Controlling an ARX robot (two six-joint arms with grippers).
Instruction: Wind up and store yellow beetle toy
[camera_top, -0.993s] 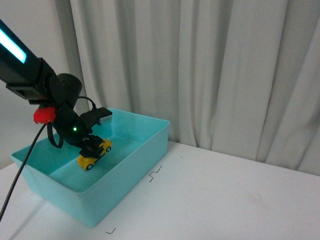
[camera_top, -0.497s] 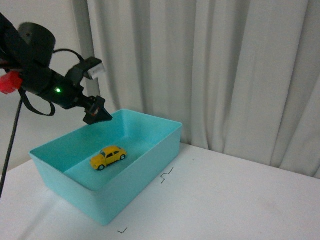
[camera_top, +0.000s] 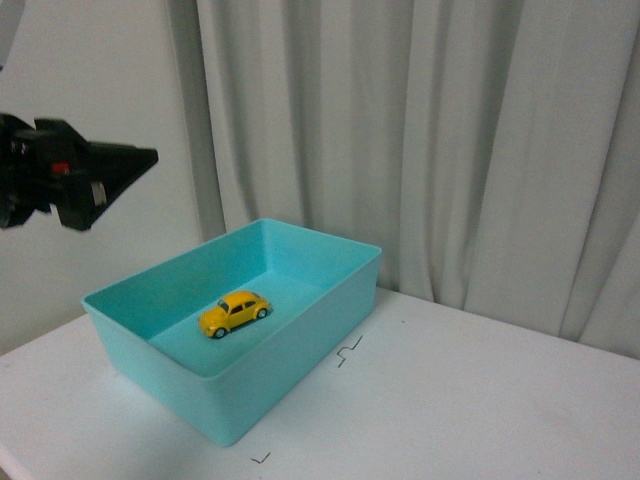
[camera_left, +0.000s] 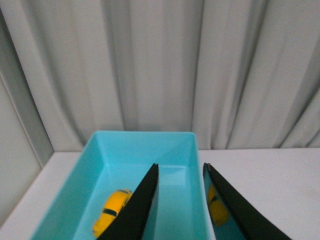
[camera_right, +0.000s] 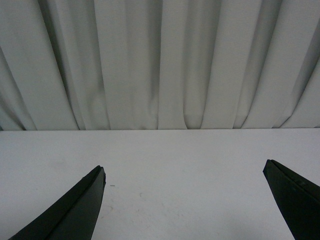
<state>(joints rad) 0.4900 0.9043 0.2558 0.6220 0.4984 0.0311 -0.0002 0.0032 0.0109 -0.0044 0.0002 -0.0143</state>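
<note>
Now that our left claw (camera_top: 118, 172) has let go and lifted clear of the bin (camera_top: 285, 372), jaws slightly apart on nothing, the beetle (camera_top: 234, 313) sits on its wheels on the bin floor, so we judge it stored. Our right claw (camera_right: 185, 200) hangs spread wide over the table (camera_top: 480, 400). Open room runs rightward to the curtain (camera_top: 450, 150).

Left gripper (camera_top: 148, 158) hangs high at ten o'clock, pointing toward three o'clock, jaws narrowly parted; right gripper (camera_right: 183, 166) has jaws wide apart.
</note>
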